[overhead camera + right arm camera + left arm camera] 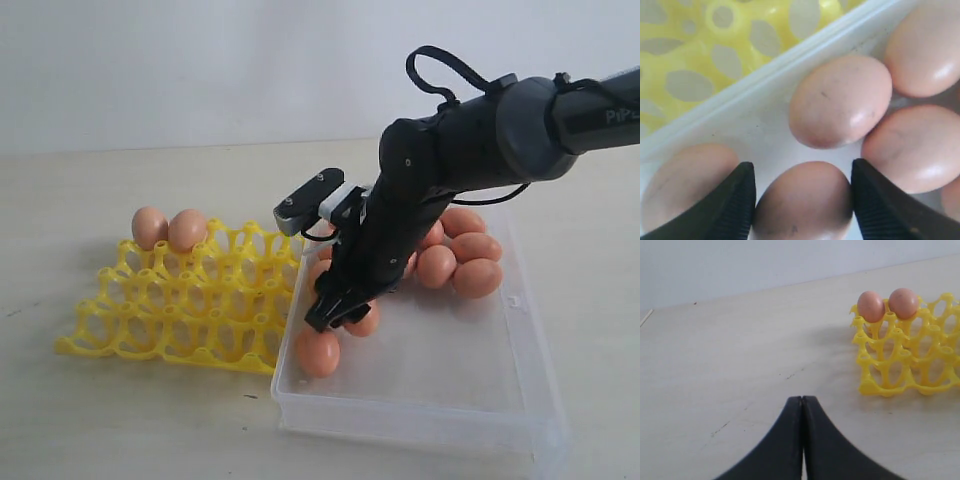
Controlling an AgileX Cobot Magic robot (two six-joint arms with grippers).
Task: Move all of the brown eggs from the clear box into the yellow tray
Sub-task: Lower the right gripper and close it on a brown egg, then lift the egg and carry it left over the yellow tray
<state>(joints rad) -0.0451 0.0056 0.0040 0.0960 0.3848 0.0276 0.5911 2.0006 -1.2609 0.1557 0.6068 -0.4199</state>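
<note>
**Right gripper** (802,172): black, with two ribbed fingers, reaching steeply down into the large, shallow, transparent plastic box (400,415). The fingers stand wide apart and are closing toward the two flanks of one smooth, orange-brown oval egg, the straddled egg (802,210), which lies on the box floor.

Just outside one finger lies the lone egg (317,352), of the same kind, near a corner of the box. Just ahead of the fingertips lie the neighbouring eggs (840,100), pressed against one another. The nearest of them is close to the straddled egg. This group runs on behind the arm as the far eggs (478,278), packed together toward the box's far end and partly hidden by the arm.

Past the box wall nearest the gripper, the bright yellow, square, openwork plastic egg tray (200,355) lies just beside the box on the pale wooden tabletop (100,430). The tray corner farthest from the gripper holds the two seated eggs (150,227), side by side.

**Left gripper** (802,405): well apart from the box, over bare tabletop short of the tray, with its fingers pressed together.
</note>
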